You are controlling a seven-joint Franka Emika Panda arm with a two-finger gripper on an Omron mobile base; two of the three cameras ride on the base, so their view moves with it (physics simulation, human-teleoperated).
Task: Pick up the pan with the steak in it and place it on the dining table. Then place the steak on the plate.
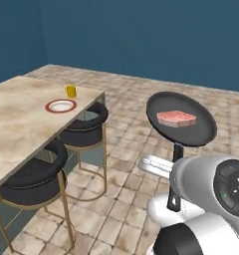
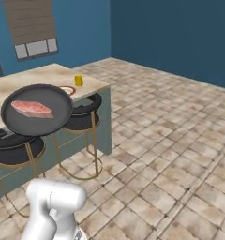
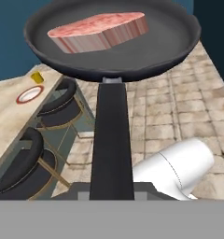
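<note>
While the round shallow black frying pan (image 1: 181,119) hangs in the air above the tiled floor, off the end of the long beige marbled dining table (image 1: 19,119), it is carried by its long thin straight black handle (image 3: 111,140). The two-finger gripper (image 3: 111,189) is clenched around the middle of that handle, down at the bottom of the hand view, though its tips are hidden under the handle there. Holding it there keeps the hand clear of the bowl and lets the pan ride level, which I judge is the point: the small flat pinkish-red steak (image 1: 177,118) lies flat in the middle of the pan and has nothing else to keep it from sliding.

From the left base view the handle drops from the pan's near rim down toward the white arm, so the pan's long axis runs from the robot outward, bowl leading. The steak's longer side lies crosswise to that handle.

On the table, near its far end, sits the small round plate with a red-orange rim (image 1: 61,105), with a yellow cup (image 1: 70,91) just beyond it. Black round stools on gold legs (image 1: 84,124) stand tucked along the table's near side, between the robot and the tabletop. The pan is well apart from the plate and not yet over the table.
</note>
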